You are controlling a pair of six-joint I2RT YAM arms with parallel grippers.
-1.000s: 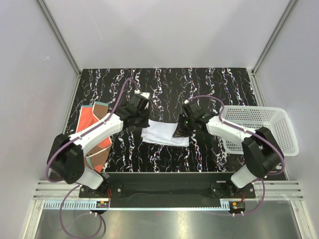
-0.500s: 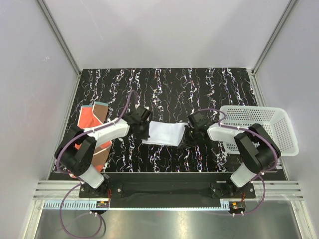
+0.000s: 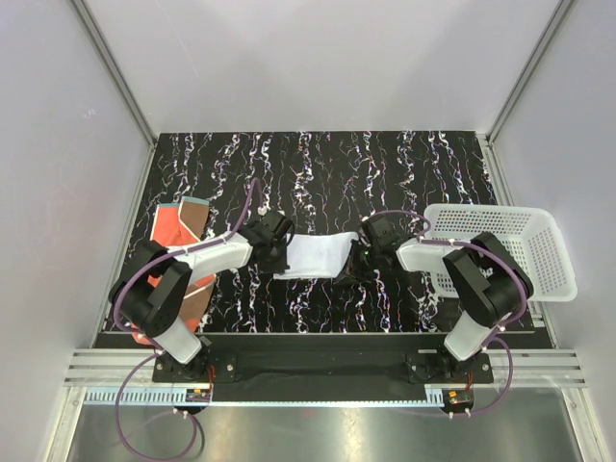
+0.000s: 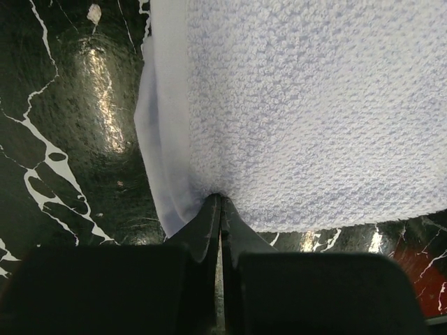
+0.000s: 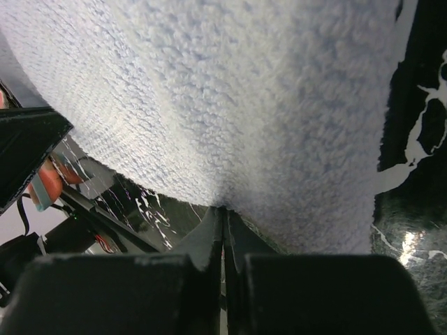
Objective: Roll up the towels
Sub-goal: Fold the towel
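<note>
- I see the white towel (image 3: 316,254) unrolled near the middle of the marbled table (image 3: 385,164), with its looped pile showing.
- My left gripper (image 4: 220,204) is pinched tight on the towel's hemmed edge.
- My right gripper (image 5: 223,211) nips the opposite edge.
- The orange towel (image 3: 171,231) lies flat at the table's left, with one brownish corner folded over.

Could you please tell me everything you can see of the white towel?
The white towel is plain looped terry cloth with a smoother hemmed edge. It spreads over the black marbled table, slightly bunched. The left gripper and the right gripper are each shut on one end of it.
</note>
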